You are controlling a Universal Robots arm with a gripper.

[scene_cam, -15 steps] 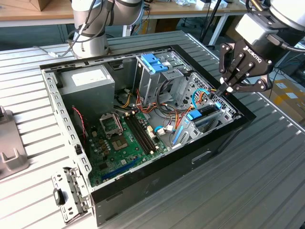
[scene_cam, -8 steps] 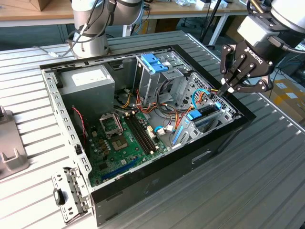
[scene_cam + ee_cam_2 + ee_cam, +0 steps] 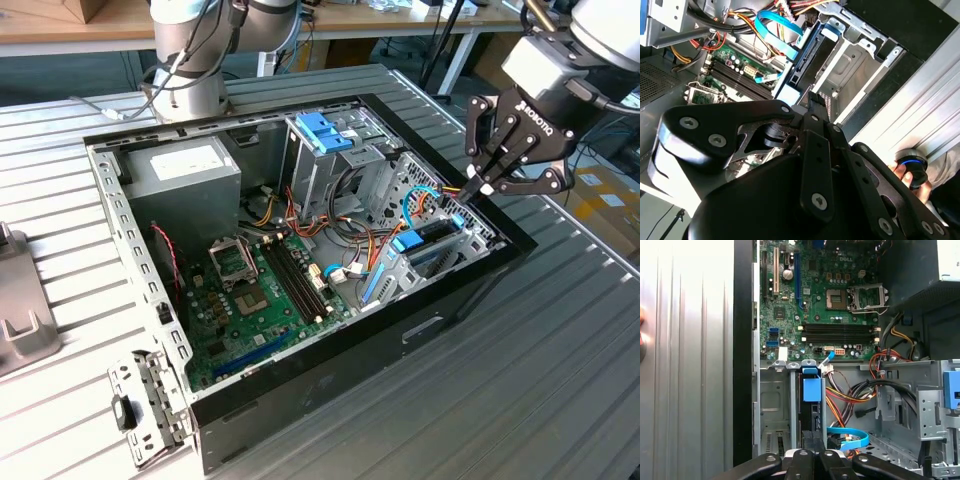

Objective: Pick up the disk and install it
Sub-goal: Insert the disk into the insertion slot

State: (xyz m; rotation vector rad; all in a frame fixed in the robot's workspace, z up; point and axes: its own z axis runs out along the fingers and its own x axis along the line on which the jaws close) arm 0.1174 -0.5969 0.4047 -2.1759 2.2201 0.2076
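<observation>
One open computer case (image 3: 300, 400) lies on its side on the ribbed metal tabletop (image 3: 560, 380), its black rim forming a wall around the motherboard (image 3: 255, 290), the grey power supply box (image 3: 185, 175) and an upright metal cage with a blue plastic top (image 3: 325, 140). Bare tabletop runs along the case on the exterior view's right and below it, while cables (image 3: 345, 225) crowd the middle of the case between the cage and the drive bay.

The tool (image 3: 478, 190) hangs over the case's corner at the exterior view's right, just above the rim, its fingertips drawn together with no gap visible between them and nothing held. The disk (image 3: 425, 243) stands on edge in the drive bay (image 3: 395, 275) at that corner, seated between the bay's metal walls, directly below and just beside the fingertips. In the first wrist view the disk's blue rail tab (image 3: 811, 387) sits ahead of the closed fingertips (image 3: 812, 440), in line with them. In the second wrist view the disk (image 3: 805, 55) lies beyond the tool (image 3: 815, 100), next to the bay's vacant metal slot (image 3: 855, 65), and a person's hand (image 3: 905, 175) rests on a blue-ringed knob on the tabletop.
</observation>
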